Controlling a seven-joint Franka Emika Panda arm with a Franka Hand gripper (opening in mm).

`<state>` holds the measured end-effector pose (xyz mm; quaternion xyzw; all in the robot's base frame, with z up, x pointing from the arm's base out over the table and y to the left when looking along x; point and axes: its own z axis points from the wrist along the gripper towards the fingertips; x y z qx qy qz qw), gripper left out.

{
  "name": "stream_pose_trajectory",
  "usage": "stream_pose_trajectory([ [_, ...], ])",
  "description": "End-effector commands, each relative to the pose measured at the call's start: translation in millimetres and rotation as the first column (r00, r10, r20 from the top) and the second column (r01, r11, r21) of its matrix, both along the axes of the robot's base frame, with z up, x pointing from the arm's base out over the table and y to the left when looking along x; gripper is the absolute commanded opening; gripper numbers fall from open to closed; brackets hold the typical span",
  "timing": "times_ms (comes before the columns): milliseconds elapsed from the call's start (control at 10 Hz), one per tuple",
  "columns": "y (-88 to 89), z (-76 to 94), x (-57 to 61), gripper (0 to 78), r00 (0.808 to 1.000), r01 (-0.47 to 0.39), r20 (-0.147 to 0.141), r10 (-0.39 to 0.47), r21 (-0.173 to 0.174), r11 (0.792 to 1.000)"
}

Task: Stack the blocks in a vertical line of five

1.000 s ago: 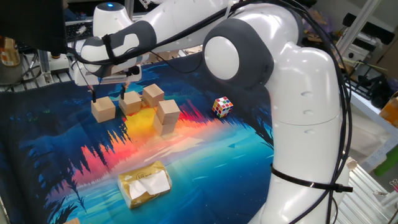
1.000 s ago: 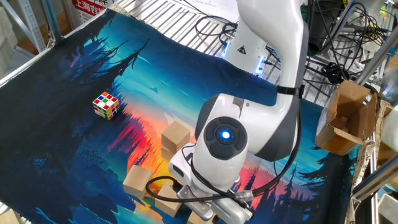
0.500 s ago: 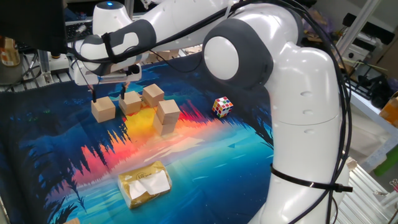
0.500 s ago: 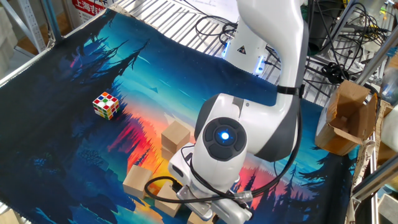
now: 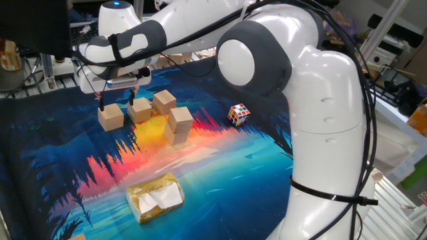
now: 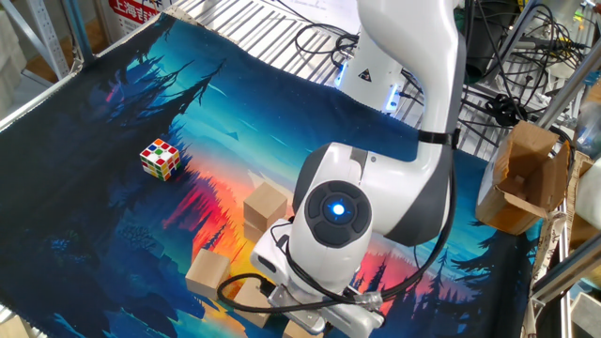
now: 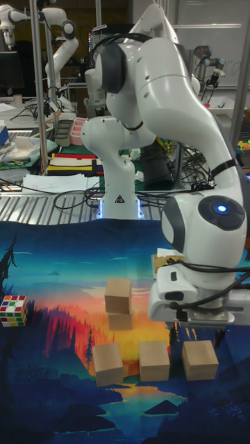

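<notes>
Five tan wooden blocks lie on the printed mat. Two form a short stack (image 5: 180,124) (image 7: 119,303) (image 6: 266,204). The other three stand singly in a row: one block (image 5: 164,102) (image 7: 107,363), the middle block (image 5: 140,111) (image 7: 154,360) and the end block (image 5: 111,117) (image 7: 200,360). My gripper (image 5: 116,102) (image 7: 198,336) hangs open just above the end block, one finger to either side, holding nothing. In the other fixed view the arm's wrist hides the gripper and the end block; the stack and two single blocks show beside it.
A multicoloured puzzle cube (image 5: 239,114) (image 6: 160,158) (image 7: 14,309) sits apart from the blocks. A yellowish wrapped packet (image 5: 155,196) lies near the mat's front edge. An open cardboard box (image 6: 526,178) stands beyond the mat. The arm's base (image 7: 117,187) is at the mat's far edge.
The gripper has stayed above the end block, still open. The blocks have not moved.
</notes>
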<state>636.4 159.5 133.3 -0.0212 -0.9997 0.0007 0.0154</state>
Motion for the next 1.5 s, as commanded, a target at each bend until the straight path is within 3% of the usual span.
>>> stream_pose_trajectory([
  [100,5.3,-2.1,4.1,77.5,1.000,0.025,0.000,-0.025,0.008,1.000],
  [1200,20.6,-12.6,8.1,77.5,0.998,-0.057,-0.002,0.057,-0.022,0.998],
  [1500,21.3,-17.6,2.9,77.5,0.998,-0.066,0.001,0.066,-0.024,0.998],
])
